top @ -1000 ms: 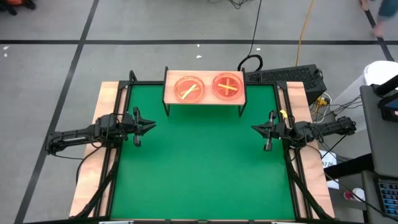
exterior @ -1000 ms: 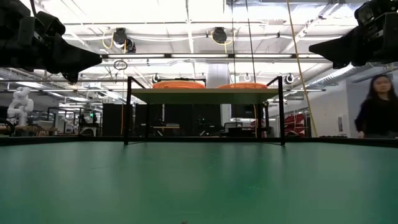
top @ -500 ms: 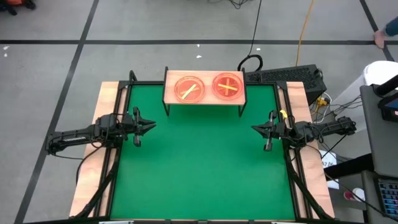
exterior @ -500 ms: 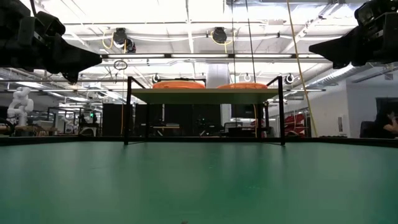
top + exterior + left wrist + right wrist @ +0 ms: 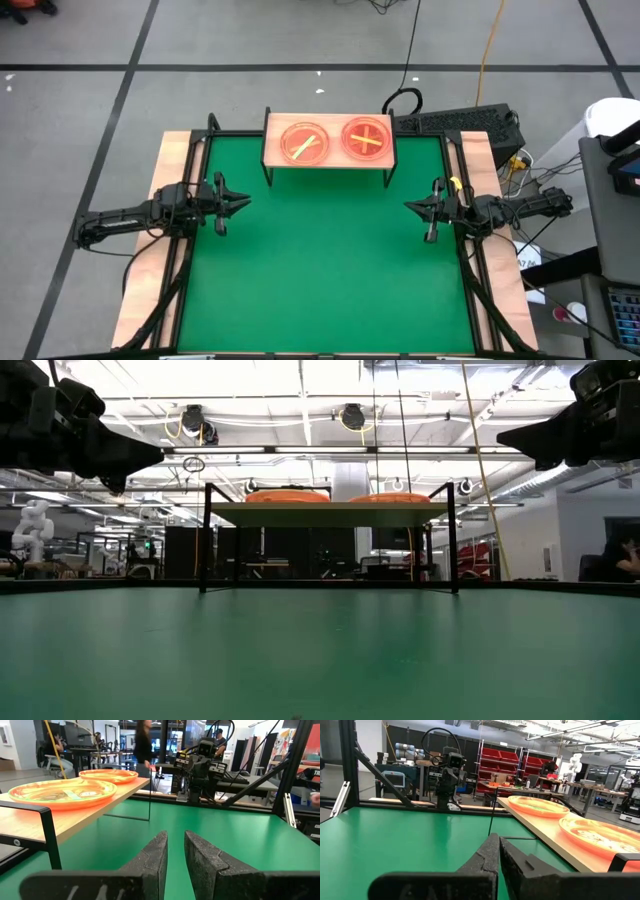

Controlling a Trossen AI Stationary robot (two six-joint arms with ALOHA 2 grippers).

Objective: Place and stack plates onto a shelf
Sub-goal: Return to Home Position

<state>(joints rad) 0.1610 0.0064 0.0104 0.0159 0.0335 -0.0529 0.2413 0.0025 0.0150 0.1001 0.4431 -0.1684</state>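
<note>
plates in two stacks atop shelf at surface's far edge | left gripper jaws nearly clenched, empty | right gripper jaws clenched, empty

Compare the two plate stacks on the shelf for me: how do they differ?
The left stack bears one yellow diagonal stripe; the right stack bears a yellow stripe crossing an orange one. The left one looks paler orange, the right redder. Both sit flat, side by side on the shelf, with both grippers away from them.
</note>
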